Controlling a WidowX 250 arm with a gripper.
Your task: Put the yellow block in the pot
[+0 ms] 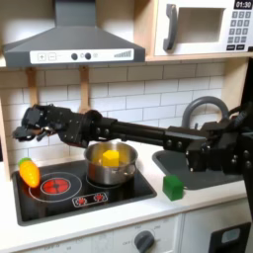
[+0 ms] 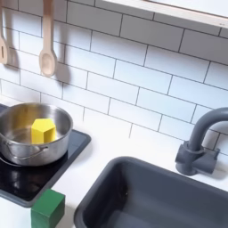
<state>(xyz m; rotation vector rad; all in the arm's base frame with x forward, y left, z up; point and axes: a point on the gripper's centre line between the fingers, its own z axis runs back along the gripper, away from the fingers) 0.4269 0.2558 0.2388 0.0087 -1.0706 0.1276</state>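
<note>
The steel pot point(image 1: 111, 177) stands on the black stove, and the yellow block point(image 1: 111, 156) lies inside it. In the second exterior view the yellow block point(image 2: 43, 130) rests on the floor of the pot point(image 2: 25, 153), near its right wall. My gripper point(image 1: 24, 129) hangs at the first exterior view's left, up and to the left of the pot and well apart from it. Its fingers look open with nothing between them. The black arm stretches across in front of the pot from the right.
An orange-yellow toy vegetable point(image 1: 30, 173) lies on the stove's left burner. A green cube point(image 1: 174, 187) point(image 2: 46, 207) sits on the counter between stove point(image 1: 69, 193) and sink point(image 2: 151, 196). A grey faucet point(image 2: 200, 142) rises behind the sink. Wooden spoons point(image 2: 49, 44) hang on the tiled wall.
</note>
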